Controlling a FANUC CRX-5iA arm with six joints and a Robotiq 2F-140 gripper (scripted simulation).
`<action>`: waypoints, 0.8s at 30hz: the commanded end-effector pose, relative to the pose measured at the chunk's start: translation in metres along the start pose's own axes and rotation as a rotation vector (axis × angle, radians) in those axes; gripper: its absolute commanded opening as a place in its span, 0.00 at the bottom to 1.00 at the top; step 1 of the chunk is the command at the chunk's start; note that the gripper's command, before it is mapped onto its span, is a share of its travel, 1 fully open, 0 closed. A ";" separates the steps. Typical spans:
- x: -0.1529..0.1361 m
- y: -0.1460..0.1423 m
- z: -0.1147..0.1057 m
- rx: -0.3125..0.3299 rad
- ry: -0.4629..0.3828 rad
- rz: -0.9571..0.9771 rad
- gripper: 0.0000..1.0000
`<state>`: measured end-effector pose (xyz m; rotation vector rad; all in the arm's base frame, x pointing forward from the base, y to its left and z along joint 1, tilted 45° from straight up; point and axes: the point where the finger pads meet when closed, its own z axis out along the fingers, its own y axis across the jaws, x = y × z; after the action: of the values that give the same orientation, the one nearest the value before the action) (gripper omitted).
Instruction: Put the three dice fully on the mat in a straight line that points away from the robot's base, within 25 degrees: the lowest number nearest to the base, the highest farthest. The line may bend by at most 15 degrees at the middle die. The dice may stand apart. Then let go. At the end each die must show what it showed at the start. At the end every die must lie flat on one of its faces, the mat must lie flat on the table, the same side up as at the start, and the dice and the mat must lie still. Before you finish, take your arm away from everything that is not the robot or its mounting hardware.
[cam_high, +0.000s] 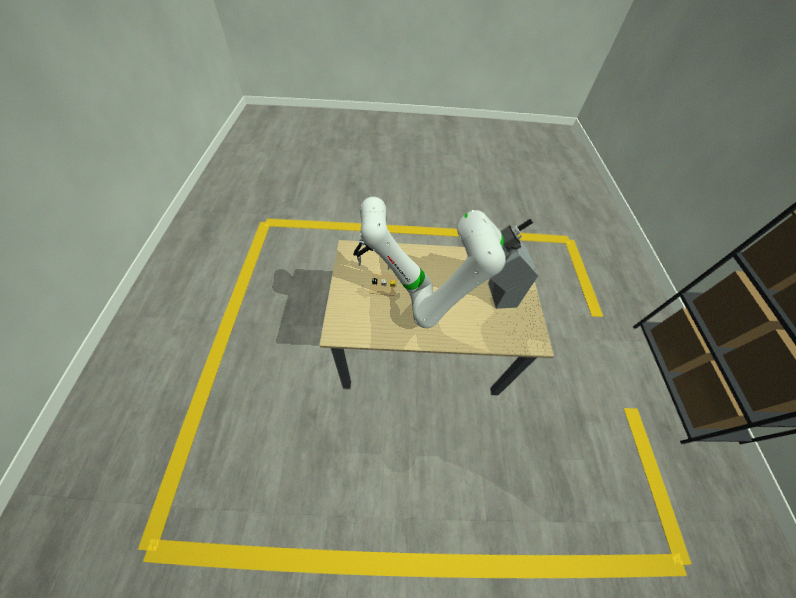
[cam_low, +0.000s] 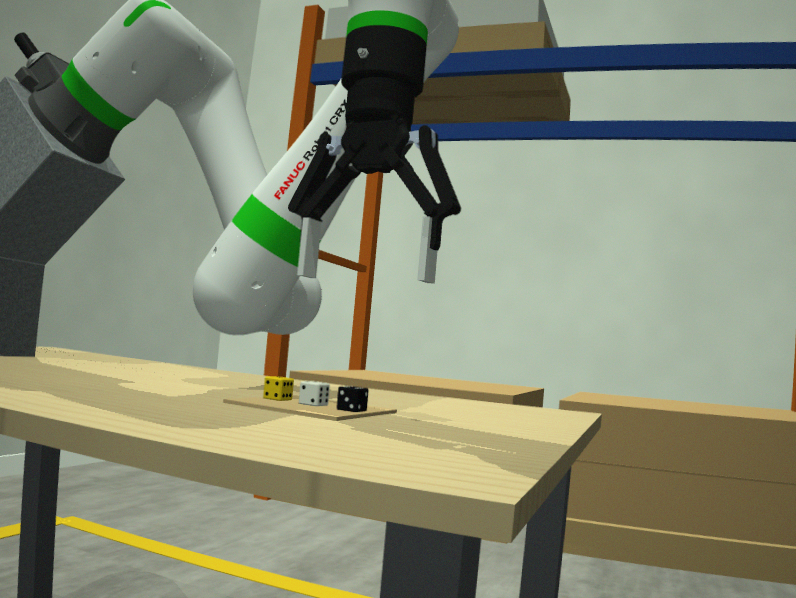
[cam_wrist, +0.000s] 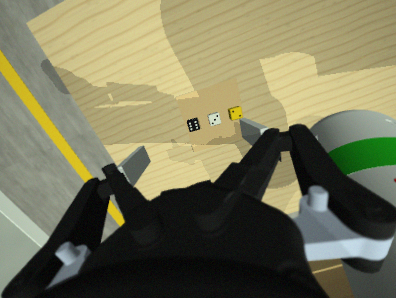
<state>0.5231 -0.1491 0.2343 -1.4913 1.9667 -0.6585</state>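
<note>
3 dice (cam_high: 383, 281) (cam_low: 314, 393) (cam_wrist: 214, 119) on the mat (cam_high: 379, 291) (cam_low: 328, 413) (cam_wrist: 212, 137).

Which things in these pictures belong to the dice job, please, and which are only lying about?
For the job:
- yellow die
- white die
- black die
- mat
- claw

Only around:
- brown boxes
- orange-and-blue rack
- yellow floor tape

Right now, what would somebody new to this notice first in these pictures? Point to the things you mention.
Probably the big white arm (cam_high: 448, 297) (cam_low: 215, 131), bent over the wooden table (cam_high: 444, 337) (cam_low: 308, 463). Next, the black tool (cam_low: 366, 279) (cam_wrist: 192, 141), spread open above the table. Then three small dice in a row on a thin mat (cam_low: 260, 405) (cam_wrist: 212, 95): yellow (cam_high: 392, 283) (cam_low: 277, 388) (cam_wrist: 235, 113), white (cam_high: 383, 281) (cam_low: 314, 393) (cam_wrist: 214, 119), black (cam_high: 374, 281) (cam_low: 352, 399) (cam_wrist: 193, 125).
</note>
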 end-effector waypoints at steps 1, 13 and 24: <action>0.000 0.000 -0.015 0.000 0.000 0.000 1.00; 0.000 0.000 -0.044 0.000 0.000 0.000 1.00; 0.000 0.000 -0.045 0.000 0.000 0.000 1.00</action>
<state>0.4913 -0.1472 0.2663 -1.4916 1.9671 -0.6584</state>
